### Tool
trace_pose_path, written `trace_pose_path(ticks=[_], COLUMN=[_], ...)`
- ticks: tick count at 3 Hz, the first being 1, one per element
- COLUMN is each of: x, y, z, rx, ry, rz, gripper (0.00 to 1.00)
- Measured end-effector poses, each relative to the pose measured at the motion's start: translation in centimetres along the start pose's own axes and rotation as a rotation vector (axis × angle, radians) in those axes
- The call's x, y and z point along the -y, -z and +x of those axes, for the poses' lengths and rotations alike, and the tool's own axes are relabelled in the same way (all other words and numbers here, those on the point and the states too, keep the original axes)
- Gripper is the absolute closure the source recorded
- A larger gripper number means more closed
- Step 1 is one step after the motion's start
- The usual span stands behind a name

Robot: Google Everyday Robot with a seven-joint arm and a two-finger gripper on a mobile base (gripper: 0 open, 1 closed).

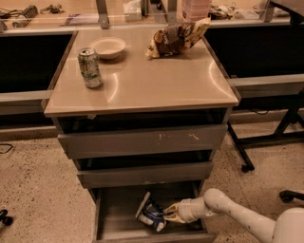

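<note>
The bottom drawer of the cabinet stands pulled out. Inside it lies a crumpled blue and white bag. My gripper reaches into the drawer from the right, on the end of the white arm, and its tip touches the right side of the bag. On the cabinet top stand a green and white can, a small white bowl and a brown chip bag.
The two upper drawers are slightly out. A desk frame with wheeled legs stands to the right. A speckled floor surrounds the cabinet. Another table with tools runs along the back.
</note>
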State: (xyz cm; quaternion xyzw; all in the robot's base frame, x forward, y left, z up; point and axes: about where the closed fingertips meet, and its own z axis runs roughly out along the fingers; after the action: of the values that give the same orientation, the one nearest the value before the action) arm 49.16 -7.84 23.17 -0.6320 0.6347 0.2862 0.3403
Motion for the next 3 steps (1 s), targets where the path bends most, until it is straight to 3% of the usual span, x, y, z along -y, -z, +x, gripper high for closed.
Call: trace_pose_path(ticks=[1, 2, 3], x=[-0.3, -1.2, -3.4], y=[0.1, 2.4, 6.0], z=[-0.7, -3.2, -7.7], rx=[-0.014, -0.036, -0.047], ry=[-0.005, -0.044, -0.083], rz=[-0.026, -0.030, -0.047], gripper=[1.00, 1.00, 1.00])
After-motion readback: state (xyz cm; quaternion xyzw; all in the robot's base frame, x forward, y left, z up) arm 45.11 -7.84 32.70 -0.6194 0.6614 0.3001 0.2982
